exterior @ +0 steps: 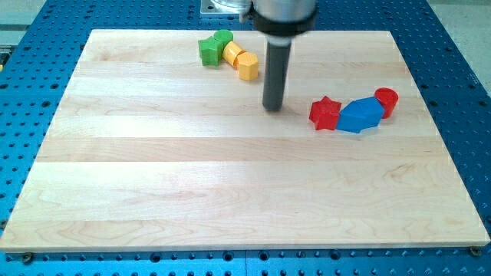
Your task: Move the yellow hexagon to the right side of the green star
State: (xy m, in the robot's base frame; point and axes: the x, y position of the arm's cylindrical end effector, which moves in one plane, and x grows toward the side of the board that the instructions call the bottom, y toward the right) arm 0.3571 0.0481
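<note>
Seven blocks lie on our wooden board [230, 184], in two clusters near the view's top edge. At about eleven o'clock from the board's centre sits the green star [212, 49], with a green cylinder beside it, and the yellow hexagon [241, 61] lies nearby, at roughly four o'clock from the star, with a yellow cylinder between the two. The yellow pieces are two separate blocks, the cylinder on its side and the hexagon, running down toward the view's right.

At about two o'clock from the board's centre we see the second cluster: a red star [325, 113], a blue block [360, 114] of faceted shape at its three o'clock and pressed against it, and a red cylinder [387, 100] at the blue block's one o'clock, touching it.

We carry no gripper, only the straight dark rod, which holds nothing. Our tip [273, 108] rests on bare board between the two clusters. It stands at about five o'clock from the yellow hexagon, near it but clearly apart, and at about nine o'clock from the red star, again with open wood between. The rod stands upright, and its wider housing blocks part of the board's top edge.

Around the board runs a blue perforated table [460, 46].
</note>
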